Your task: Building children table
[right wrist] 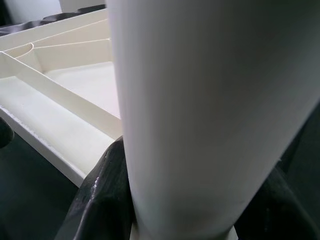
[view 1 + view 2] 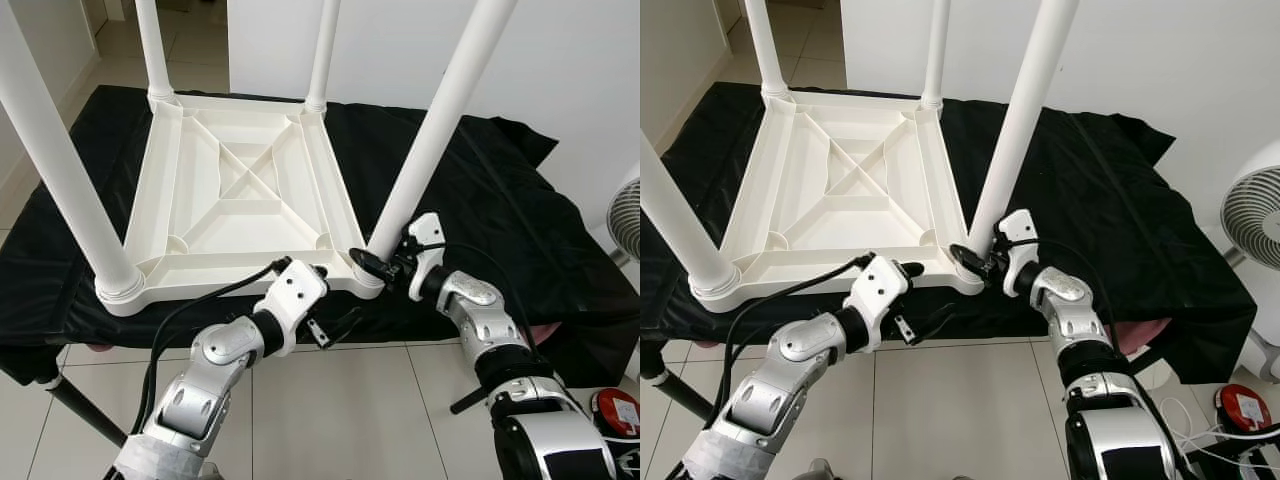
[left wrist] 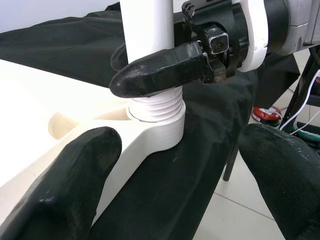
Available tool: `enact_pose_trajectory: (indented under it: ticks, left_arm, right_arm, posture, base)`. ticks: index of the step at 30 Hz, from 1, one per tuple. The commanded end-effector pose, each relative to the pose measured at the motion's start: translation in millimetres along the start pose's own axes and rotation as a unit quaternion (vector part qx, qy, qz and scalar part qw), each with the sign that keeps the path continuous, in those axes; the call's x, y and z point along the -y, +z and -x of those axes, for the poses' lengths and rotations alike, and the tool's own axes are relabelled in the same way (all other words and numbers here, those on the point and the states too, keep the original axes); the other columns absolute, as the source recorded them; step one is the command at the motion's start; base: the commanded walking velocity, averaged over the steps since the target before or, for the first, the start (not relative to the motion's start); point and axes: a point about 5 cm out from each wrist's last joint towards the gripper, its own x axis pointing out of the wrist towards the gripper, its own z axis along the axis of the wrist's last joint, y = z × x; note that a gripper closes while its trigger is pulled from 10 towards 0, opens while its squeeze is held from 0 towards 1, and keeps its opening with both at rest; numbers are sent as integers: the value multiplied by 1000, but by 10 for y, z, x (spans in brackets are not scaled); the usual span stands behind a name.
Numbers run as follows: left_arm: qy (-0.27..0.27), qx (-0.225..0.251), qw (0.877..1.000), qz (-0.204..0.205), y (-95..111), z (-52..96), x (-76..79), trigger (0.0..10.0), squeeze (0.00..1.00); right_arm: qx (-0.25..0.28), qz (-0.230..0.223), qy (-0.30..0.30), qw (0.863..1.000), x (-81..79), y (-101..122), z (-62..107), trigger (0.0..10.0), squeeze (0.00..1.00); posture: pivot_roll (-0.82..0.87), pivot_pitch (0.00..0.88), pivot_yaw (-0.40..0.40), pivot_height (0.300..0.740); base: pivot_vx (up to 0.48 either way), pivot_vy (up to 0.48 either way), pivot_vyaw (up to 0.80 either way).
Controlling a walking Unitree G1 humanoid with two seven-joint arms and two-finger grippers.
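Probably light, hollow moulded plastic: stiff, smooth, likely slippery under rubber pads. Best gripped low on the leg (image 2: 430, 140), just above the threaded collar, where twisting gives least wobble; long legs would lever hard if pushed high up.

Upturned tabletop (image 2: 240, 195) lying on a black cloth (image 2: 490, 200), directly ahead of both grippers, all four legs standing up from its corners.

Right gripper (image 2: 372, 265) clamped round the base of the near right leg, one finger (image 3: 160, 70) across the front of it, the other behind, threads showing just below the fingertip. Closed snugly on the tube, pads pressed to both sides in the right wrist view. Seems mid-screwing; seated depth of the thread hard to judge.

Left gripper (image 2: 335, 328) spread wide, holding nothing, hanging just off the tabletop's near edge and just beside that same corner socket. One finger (image 3: 65, 185) close against the rim, actual contact impossible to tell. Looks placed to steady the top against turning.
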Motion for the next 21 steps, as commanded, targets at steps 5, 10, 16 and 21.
enact_pose_trajectory:
  ticks: [5,10,16,21]
  left_arm:
    - [14,2,1000,-1,27,-8,16,10000,0]
    - [14,0,1000,-2,14,-10,21,10000,0]
    - [12,-1,1000,-3,7,-19,40,10000,0]
    - [9,-2,1000,-1,-2,-24,63,10000,0]
  right_arm:
    - [-12,5,-70,997,10,-60,25,10000,0]
    - [-5,2,-96,995,-30,-44,-20,10000,0]
    - [3,-33,-212,977,-164,-46,-76,10000,0]
    - [-15,-43,-354,934,-338,-139,-42,10000,0]
  posture:
    - [51,24,-108,740]
    - [48,25,-110,740]
    - [44,24,-119,740]
    - [41,21,-121,740]
  base:
    - [0,0,0]
    - [0,0,0]
    - [0,0,0]
    - [0,0,0]
